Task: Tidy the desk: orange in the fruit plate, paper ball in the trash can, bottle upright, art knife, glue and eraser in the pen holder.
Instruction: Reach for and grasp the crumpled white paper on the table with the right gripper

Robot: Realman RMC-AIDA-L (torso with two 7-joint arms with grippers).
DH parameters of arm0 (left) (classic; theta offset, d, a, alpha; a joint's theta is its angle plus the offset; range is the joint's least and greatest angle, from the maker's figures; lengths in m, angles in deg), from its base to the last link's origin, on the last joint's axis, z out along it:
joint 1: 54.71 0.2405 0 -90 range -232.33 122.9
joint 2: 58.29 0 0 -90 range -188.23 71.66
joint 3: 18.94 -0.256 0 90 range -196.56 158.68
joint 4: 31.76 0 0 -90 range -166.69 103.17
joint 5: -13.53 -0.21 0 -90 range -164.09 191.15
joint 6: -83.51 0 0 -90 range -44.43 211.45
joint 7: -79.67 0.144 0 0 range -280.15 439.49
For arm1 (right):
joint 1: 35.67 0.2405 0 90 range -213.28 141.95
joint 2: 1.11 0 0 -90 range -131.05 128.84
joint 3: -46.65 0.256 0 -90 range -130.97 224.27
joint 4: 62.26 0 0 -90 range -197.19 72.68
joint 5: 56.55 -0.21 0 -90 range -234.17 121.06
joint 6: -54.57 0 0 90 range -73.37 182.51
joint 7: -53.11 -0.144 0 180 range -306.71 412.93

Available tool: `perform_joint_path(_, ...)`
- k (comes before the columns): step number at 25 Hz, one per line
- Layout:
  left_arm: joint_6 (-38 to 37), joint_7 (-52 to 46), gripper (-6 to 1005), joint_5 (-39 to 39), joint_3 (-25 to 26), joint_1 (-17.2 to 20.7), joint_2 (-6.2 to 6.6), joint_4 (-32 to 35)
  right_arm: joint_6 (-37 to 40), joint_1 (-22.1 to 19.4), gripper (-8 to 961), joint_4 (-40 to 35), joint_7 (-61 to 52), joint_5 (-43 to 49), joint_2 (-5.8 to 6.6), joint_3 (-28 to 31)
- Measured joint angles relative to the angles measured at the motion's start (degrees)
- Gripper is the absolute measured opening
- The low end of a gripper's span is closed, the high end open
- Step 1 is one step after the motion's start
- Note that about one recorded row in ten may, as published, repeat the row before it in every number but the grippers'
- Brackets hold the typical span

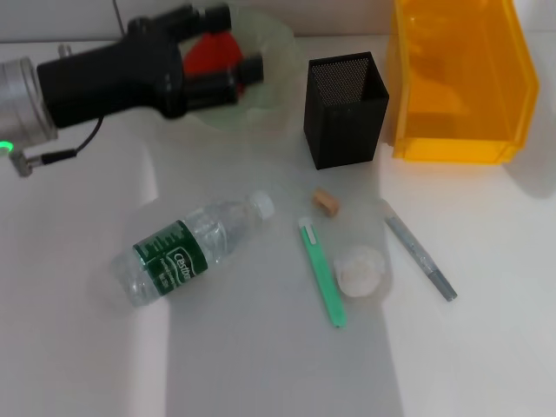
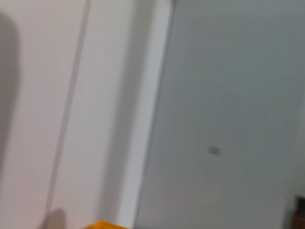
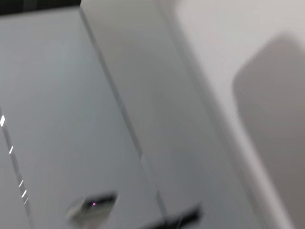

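Note:
My left gripper (image 1: 233, 42) is over the pale-green fruit plate (image 1: 276, 48) at the back left, its fingers opening above the red-orange orange (image 1: 211, 52). The bottle (image 1: 187, 252) lies on its side on the desk, cap toward the pen holder (image 1: 346, 109). The tan eraser (image 1: 326, 201), the green art knife (image 1: 323, 271), the white paper ball (image 1: 360, 269) and the grey glue stick (image 1: 420, 250) lie in front of the pen holder. The yellow-orange trash can (image 1: 460, 78) stands at the back right. My right gripper is out of view.
The small items lie close together between the bottle and the glue stick. The wrist views show only blurred pale surfaces.

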Motion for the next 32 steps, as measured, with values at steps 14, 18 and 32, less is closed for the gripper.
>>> perform_joint_path(14,-18.6,-3.1,841,-15.7,0.1,6.2,3.10,1.3,0.3,6.5,823,-54.3,-43.2,3.9,2.61,-16.8)
perform_joint_path(18,-18.8,-3.6,841,-17.2,-0.2,6.6,3.47,1.2,-1.6,9.7,823,-65.3,-49.9,14.6,2.16,-29.3)
perform_joint_path(32,-18.3,-5.7,838,-23.0,0.4,6.2,3.73,1.3,-16.7,20.0,814,-47.2,-52.3,32.5,-1.39,-58.0)
